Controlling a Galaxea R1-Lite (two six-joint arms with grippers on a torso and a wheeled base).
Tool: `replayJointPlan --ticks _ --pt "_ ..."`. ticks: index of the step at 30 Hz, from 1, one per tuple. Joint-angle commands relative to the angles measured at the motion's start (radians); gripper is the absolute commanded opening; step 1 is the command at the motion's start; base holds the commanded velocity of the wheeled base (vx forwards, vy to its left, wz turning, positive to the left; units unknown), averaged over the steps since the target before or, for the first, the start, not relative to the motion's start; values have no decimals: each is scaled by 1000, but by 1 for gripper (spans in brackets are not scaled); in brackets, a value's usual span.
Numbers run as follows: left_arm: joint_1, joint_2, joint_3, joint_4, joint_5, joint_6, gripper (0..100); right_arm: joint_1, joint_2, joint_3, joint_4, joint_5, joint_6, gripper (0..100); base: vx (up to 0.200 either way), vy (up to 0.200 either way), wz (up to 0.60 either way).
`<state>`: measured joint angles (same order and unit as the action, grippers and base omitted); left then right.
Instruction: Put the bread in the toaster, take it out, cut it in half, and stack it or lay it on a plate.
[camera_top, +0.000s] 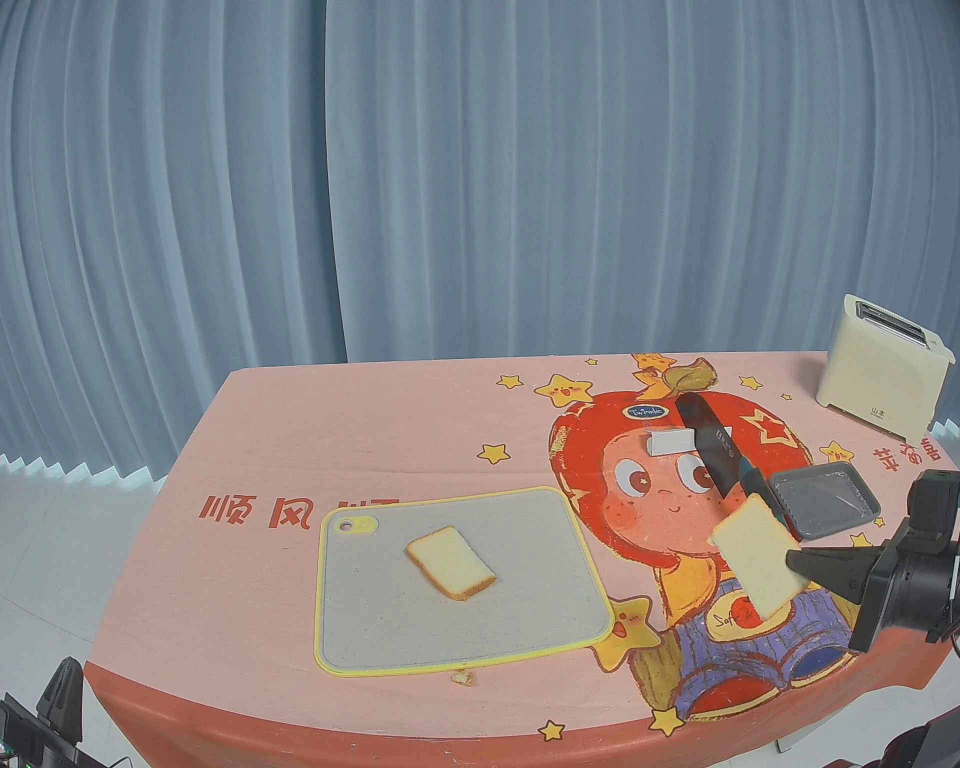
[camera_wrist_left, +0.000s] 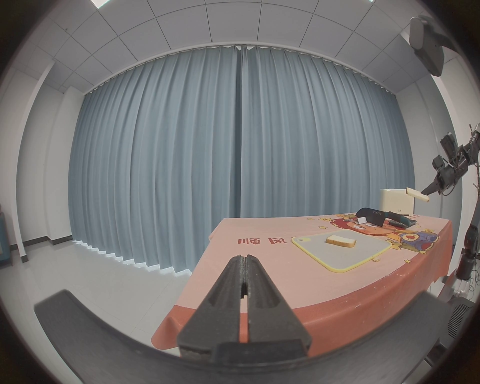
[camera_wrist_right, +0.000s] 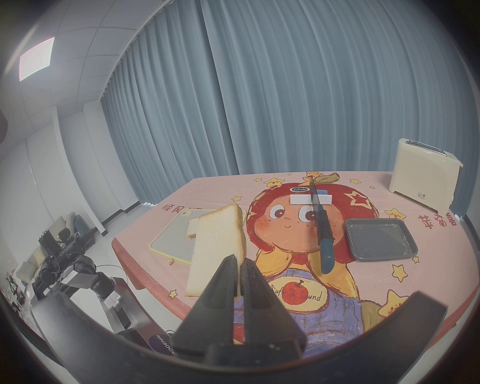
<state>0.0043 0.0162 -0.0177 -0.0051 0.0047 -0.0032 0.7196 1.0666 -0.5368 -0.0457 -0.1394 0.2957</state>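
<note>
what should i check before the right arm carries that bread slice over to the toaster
1. Grip: right gripper shut on the pale square bread slice by one edge: ok.
2. Slice angle: held nearly flat, probably needs turning edge-down for the slot: not ok.
3. Cream boxy toaster: upright, slot facing up: ok. Slot empty: cannot tell.
4. Path: black-bladed knife and grey rectangular tray lie low on the table, and the slice is held above them: ok.
5. Left gripper: shut, off the table's near left corner, away from the route: ok.
</note>
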Motion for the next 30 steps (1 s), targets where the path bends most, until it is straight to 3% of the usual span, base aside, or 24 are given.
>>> replayJointPlan --ticks 1,9,30 --pt "0 -16 18 -1 0 -1 0 0 6 1 0 0 0 0 0 -200 0" --pt "0 -16 18 1 0 0 0 -6 7 1 0 0 0 0 0 -200 0" --pt "0 -16 18 -1 0 0 0 -63 12 -15 -2 -13 2 0 0 0 0"
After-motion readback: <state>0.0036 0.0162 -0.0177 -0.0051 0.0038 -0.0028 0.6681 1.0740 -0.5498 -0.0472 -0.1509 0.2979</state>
